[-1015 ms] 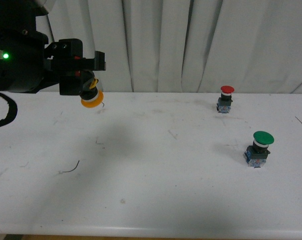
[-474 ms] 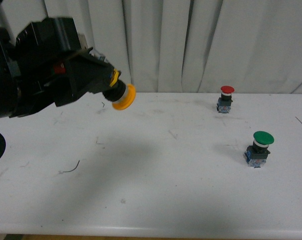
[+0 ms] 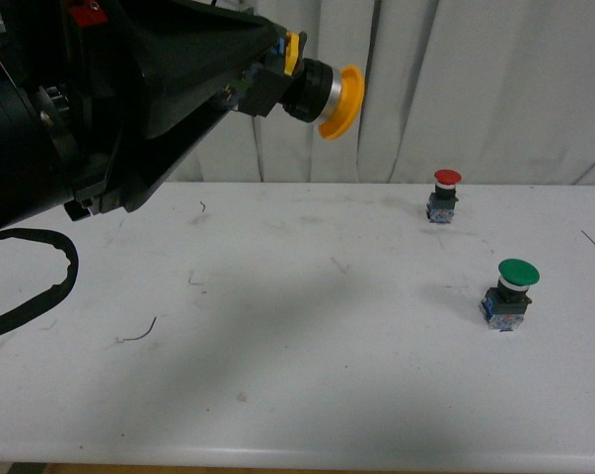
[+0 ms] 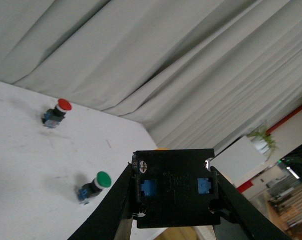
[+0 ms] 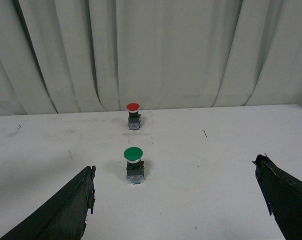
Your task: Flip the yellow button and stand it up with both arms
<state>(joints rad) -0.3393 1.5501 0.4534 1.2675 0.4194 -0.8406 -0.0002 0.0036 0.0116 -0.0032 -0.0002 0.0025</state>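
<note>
Front view: left gripper (image 3: 269,77) fills the upper left, clamped on the yellow button (image 3: 329,99). The button is in the air, well up and left of the green button (image 3: 514,290), clear of the table (image 3: 307,385). Its axis is near horizontal, with the cap facing toward the green button's side. Orange cap, silver ring and black collar are all visible here; the base is buried between the fingers. The right arm is out of this frame.

Left wrist view: opposite end of the same part. The yellow button (image 4: 175,187) shows its black boxy base with two blue inserts, pinched between the two fingers of the left gripper (image 4: 175,205). Only an orange sliver of cap shows past the base's far edge. The green button (image 4: 94,184) and the red button (image 4: 58,110) sit on the table beyond.

Right wrist view: the only frame with the right gripper (image 5: 176,205). Its jaws are spread wide with nothing between them. The green button (image 5: 133,164) lies ahead of the gap and the red button (image 5: 133,114) is just behind the green button, toward the curtain (image 5: 156,50). The yellow button is not in this frame.

Count: 3 buttons, 1 yellow, 1 red (image 3: 445,195), 1 green. Red and green both stand cap-up on the table. 2 grippers, one loaded and one empty.
</note>
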